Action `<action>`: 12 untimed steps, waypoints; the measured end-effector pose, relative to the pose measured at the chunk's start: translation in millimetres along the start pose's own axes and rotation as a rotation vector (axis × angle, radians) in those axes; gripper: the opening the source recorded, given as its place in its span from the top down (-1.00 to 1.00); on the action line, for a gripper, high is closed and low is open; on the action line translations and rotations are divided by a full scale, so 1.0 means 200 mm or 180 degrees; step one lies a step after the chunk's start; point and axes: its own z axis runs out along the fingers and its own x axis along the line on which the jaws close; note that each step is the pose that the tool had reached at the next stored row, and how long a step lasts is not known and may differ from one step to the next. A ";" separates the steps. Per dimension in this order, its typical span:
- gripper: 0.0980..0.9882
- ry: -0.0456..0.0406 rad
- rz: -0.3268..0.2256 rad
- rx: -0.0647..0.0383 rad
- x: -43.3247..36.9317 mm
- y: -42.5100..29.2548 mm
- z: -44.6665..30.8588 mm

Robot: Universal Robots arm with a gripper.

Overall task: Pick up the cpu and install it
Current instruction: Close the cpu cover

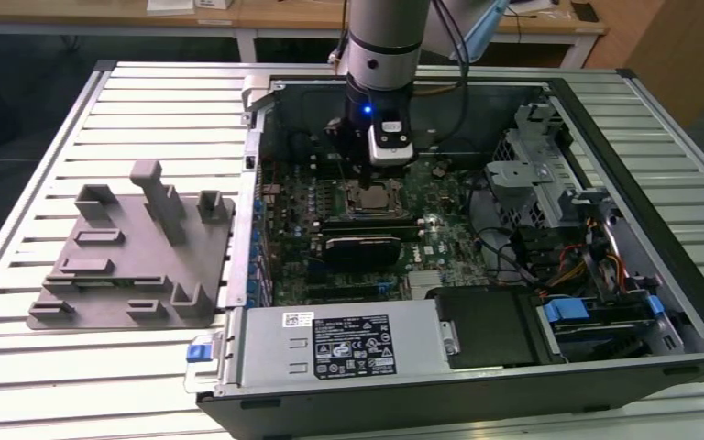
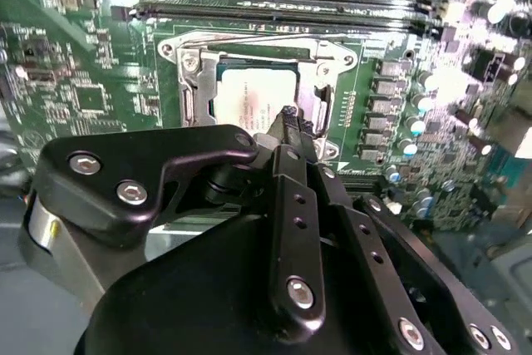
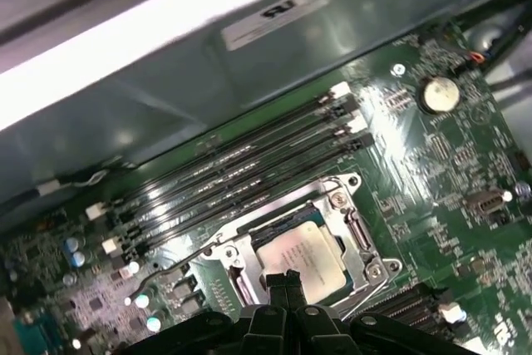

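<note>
The cpu [image 1: 381, 196] [image 2: 252, 96] [image 3: 301, 253], a flat silvery square chip, lies inside the black-framed motherboard socket [image 2: 189, 93] [image 3: 359, 239], whose metal frame stands open around it. My gripper [image 1: 369, 186] [image 2: 288, 116] [image 3: 287, 278] hangs just above the chip's edge. In both wrist views its two black fingers are pressed together with nothing between them. Where the fingertips cross in front of it, part of the chip is hidden.
The motherboard sits in an open computer case [image 1: 249, 119] on a slatted table. Memory slots [image 3: 249, 180] run beside the socket. A grey fixture [image 1: 132, 266] stands at the exterior view's left. A power supply [image 1: 340, 344] and drive cage [image 1: 535, 174] with cables flank the board.
</note>
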 end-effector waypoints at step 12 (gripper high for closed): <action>0.98 -0.0068 -0.0393 -0.0024 0.001 -0.012 0.017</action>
